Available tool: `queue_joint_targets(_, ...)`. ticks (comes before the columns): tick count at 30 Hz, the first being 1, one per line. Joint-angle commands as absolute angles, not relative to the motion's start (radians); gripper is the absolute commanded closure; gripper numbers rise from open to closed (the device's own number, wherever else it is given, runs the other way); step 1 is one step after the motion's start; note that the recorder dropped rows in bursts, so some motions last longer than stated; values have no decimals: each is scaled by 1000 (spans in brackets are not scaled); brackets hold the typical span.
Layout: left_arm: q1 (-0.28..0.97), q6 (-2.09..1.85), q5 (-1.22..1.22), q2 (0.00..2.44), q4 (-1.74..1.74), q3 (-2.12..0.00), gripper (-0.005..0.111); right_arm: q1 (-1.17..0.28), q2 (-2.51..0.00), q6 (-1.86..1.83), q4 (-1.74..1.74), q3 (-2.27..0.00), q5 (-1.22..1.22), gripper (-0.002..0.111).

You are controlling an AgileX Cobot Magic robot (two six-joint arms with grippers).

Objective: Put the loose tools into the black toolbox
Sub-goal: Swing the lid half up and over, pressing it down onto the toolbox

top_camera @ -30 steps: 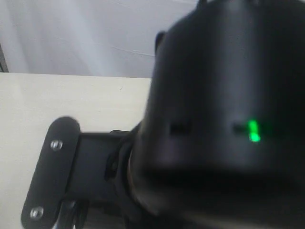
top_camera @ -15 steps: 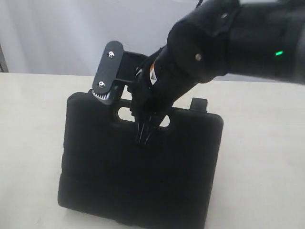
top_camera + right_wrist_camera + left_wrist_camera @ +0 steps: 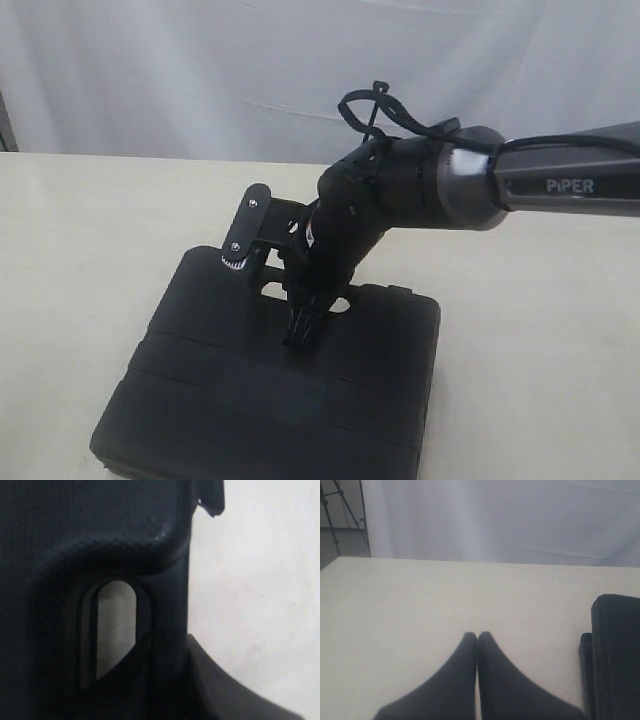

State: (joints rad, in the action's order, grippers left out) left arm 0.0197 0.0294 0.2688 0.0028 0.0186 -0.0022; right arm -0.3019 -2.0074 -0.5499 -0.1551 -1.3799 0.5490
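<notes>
The black toolbox (image 3: 270, 400) lies closed on the pale table, its carry handle (image 3: 335, 298) on the far side. My right gripper (image 3: 303, 325) reaches down from the right and is opening around that handle. In the right wrist view one finger (image 3: 225, 685) sits outside the handle bar (image 3: 167, 605) and the other passes through the handle opening. The left gripper (image 3: 477, 636) is shut on nothing, well above bare table, with the toolbox's edge (image 3: 615, 650) off to one side. Pliers, tape measure, roll of tape and utility knife are out of view.
The pale table (image 3: 80, 220) stretches around the toolbox on all sides. A white curtain (image 3: 200, 70) hangs behind the table. A black cable loops above the right arm's wrist (image 3: 375, 110).
The right arm, which blocked the exterior camera a second ago, has moved away from it. The toolbox, tilted up by its handle half a second ago, now lies lower and flatter.
</notes>
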Motion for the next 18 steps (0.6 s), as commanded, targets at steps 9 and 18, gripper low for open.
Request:
queue_joint_targets(9, 22, 30, 269, 0, 21, 0, 107, -292, -1978, -444, -248, -1383, 634, 42)
queue_joint_targets(18, 22, 30, 269, 0, 21, 0, 107, -362, -1800, -362, -222, -1383, 709, 42)
